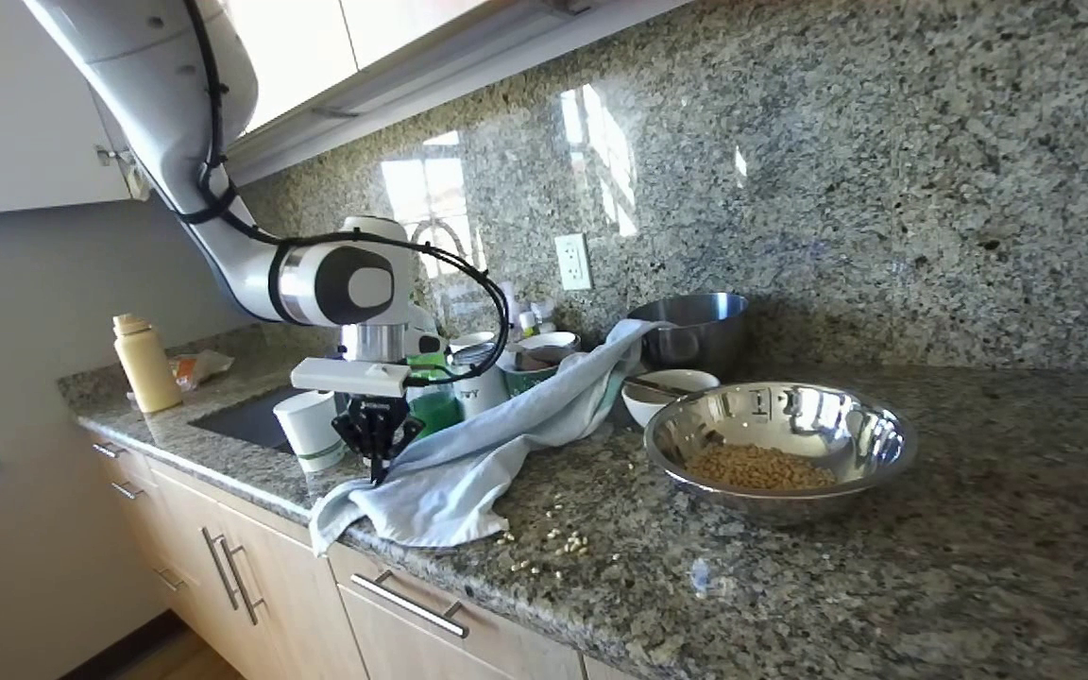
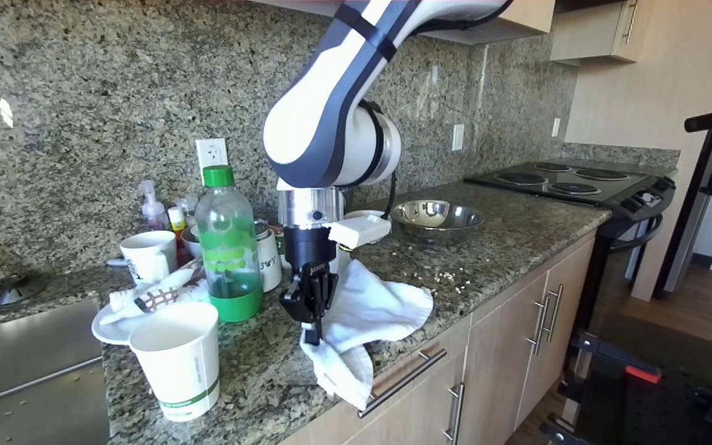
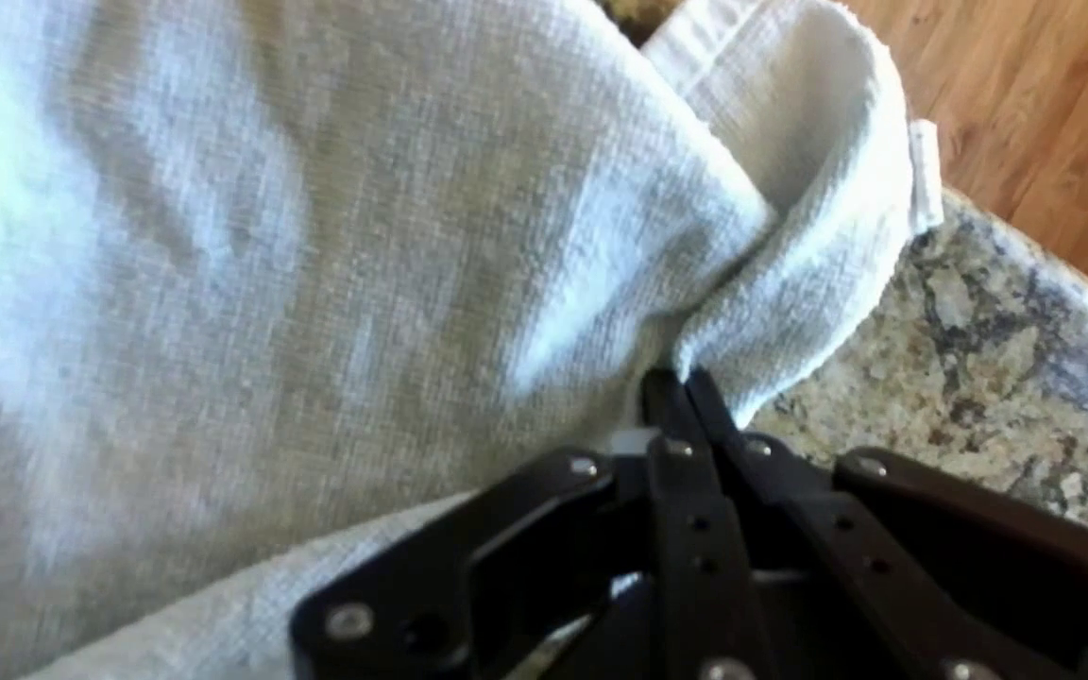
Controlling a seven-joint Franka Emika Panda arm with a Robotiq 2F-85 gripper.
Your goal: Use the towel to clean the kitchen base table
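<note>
The pale blue-white towel (image 1: pixel 454 482) lies bunched on the granite countertop (image 1: pixel 629 595). Its far end drapes up to the dark metal bowl at the wall, and its near corner hangs over the front edge. It also shows in an exterior view (image 2: pixel 381 309) and fills much of the wrist view (image 3: pixel 365 236). My gripper (image 1: pixel 378 472) points down at the towel's near end, by the counter's front edge. In the wrist view the fingertips (image 3: pixel 676 382) are closed together on a fold of towel. Several light crumbs (image 1: pixel 568 543) lie on the counter beside the towel.
A paper cup (image 2: pixel 177 364) and a green bottle (image 2: pixel 229 247) stand close to the gripper, with the sink (image 2: pixel 34 377) beyond. A shiny bowl of grains (image 1: pixel 780 453), a white bowl (image 1: pixel 662 392) and a dark metal bowl (image 1: pixel 700 335) stand past the towel.
</note>
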